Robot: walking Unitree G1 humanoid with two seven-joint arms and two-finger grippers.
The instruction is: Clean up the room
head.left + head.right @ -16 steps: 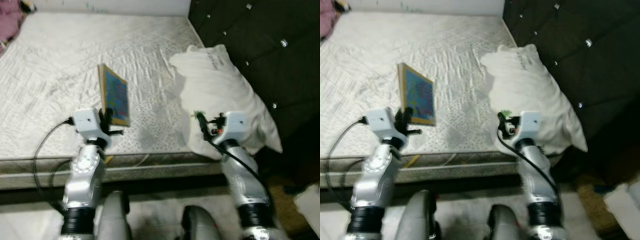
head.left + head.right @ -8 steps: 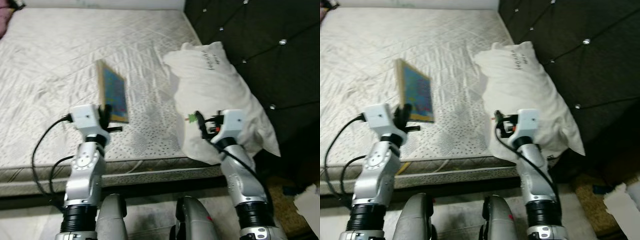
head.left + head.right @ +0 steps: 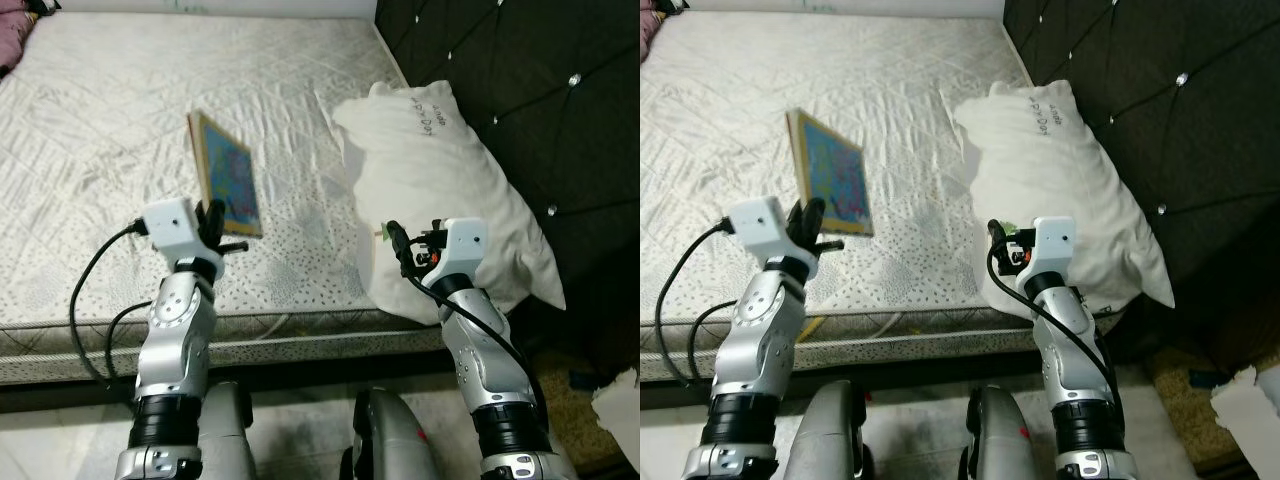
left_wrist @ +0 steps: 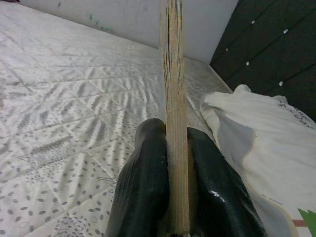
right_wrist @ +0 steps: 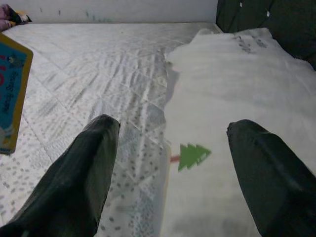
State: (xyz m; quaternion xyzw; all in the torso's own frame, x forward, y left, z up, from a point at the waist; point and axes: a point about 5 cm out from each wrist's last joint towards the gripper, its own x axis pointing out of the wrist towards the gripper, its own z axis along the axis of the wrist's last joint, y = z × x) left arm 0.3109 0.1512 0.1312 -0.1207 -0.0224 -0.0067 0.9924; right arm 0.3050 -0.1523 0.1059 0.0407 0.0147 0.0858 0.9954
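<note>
Above the bare mattress, the left gripper clamped a picture book by its lower edge — upright, long axis rising away from the robot. Along the left wrist view, its page edges stood vertical between both fingers. Right gripper hovered spread wide — beside the white pillow.

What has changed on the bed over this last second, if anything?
Very little. The left gripper keeps its grip on the book, held on edge above the mattress; the whole view shifted, so the camera moved. The right gripper stays open by the pillow. Nothing was picked up or let go.
</note>
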